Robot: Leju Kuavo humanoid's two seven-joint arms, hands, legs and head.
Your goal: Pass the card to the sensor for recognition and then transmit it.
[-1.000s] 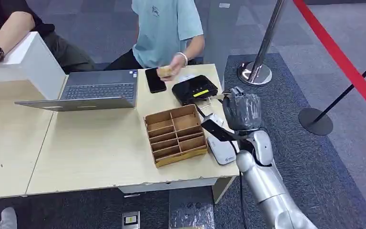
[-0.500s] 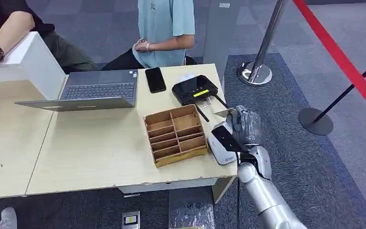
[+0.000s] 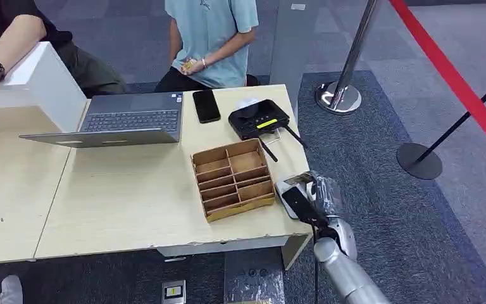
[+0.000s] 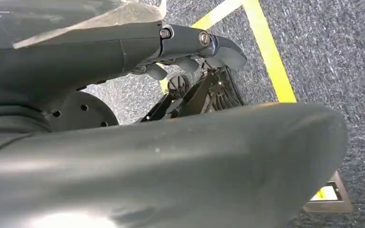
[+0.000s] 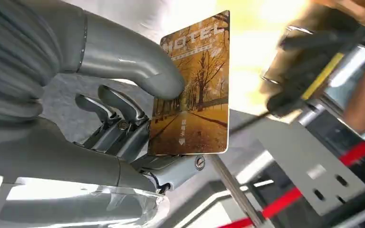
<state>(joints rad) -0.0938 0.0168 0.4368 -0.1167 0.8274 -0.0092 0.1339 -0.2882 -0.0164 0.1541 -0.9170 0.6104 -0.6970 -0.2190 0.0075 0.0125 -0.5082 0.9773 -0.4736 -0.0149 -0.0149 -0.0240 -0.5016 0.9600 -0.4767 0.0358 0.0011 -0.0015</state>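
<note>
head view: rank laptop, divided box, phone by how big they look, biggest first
1. laptop
2. divided box
3. phone
The box sits nearer the camera, yet the gaps look clear enough to rank.

The head view is evenly lit and fairly sharp, with soft shadows on the desk. The right wrist view is blown out with glare behind the card, its background smeared. The left wrist view is dim, its close parts out of focus.

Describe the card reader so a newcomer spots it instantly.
On the light wooden table, look at the near right corner, just right of the brown divided cardboard tray. The reader is the small flat white pad there, unlike the black device with a yellow strip farther back.
</note>
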